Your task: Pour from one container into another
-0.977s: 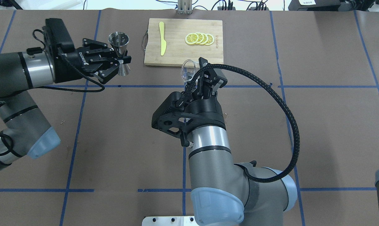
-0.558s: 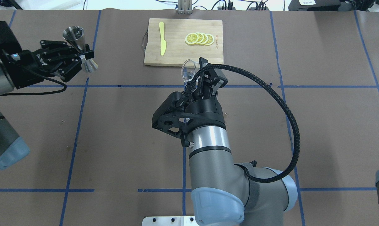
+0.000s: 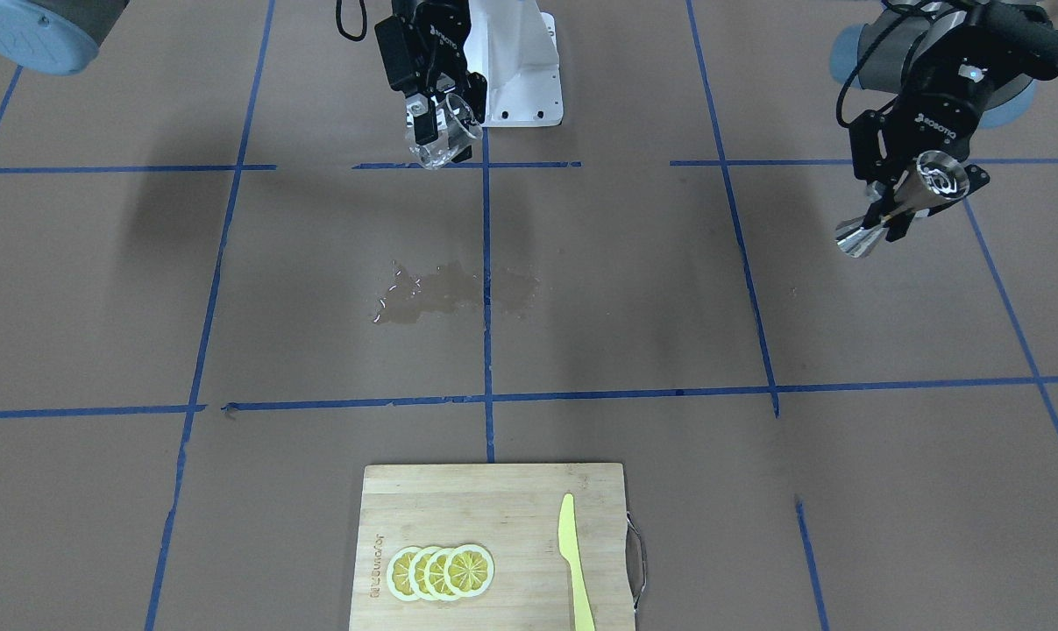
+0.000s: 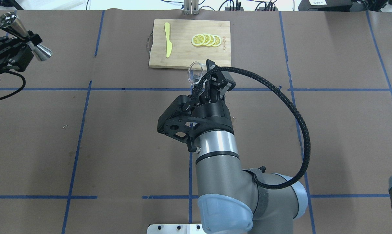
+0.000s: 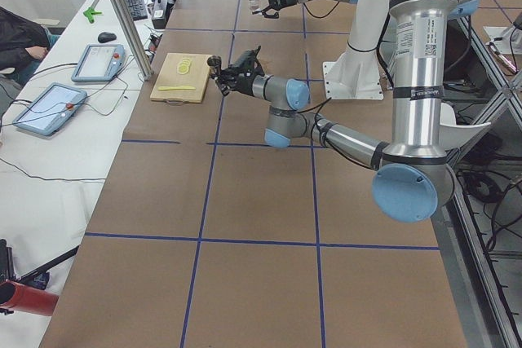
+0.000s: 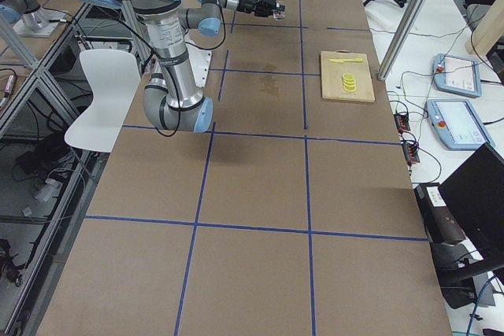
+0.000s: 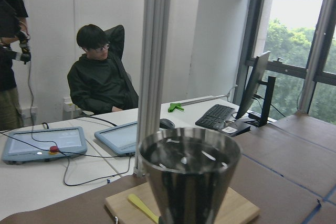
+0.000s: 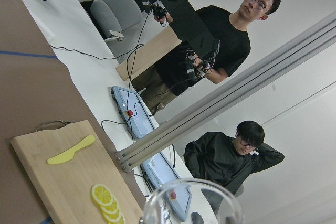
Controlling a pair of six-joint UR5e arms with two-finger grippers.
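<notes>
Both L gripper [image 4: 28, 43] fingers [image 4: 36, 39] on jigger [image 4: 15, 26] waist

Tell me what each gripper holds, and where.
The left gripper holds the steel jigger at its waist; the right gripper holds the glass beaker by its sides.

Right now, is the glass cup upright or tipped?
Tipped: the glass cup leans in the right gripper, and the upright post behind it looks slanted in the wrist view.

Left tool [image 4: 31, 45] far out leftward, right tool [image 4: 203, 72] central, both aloft, jaws clamped.
</notes>
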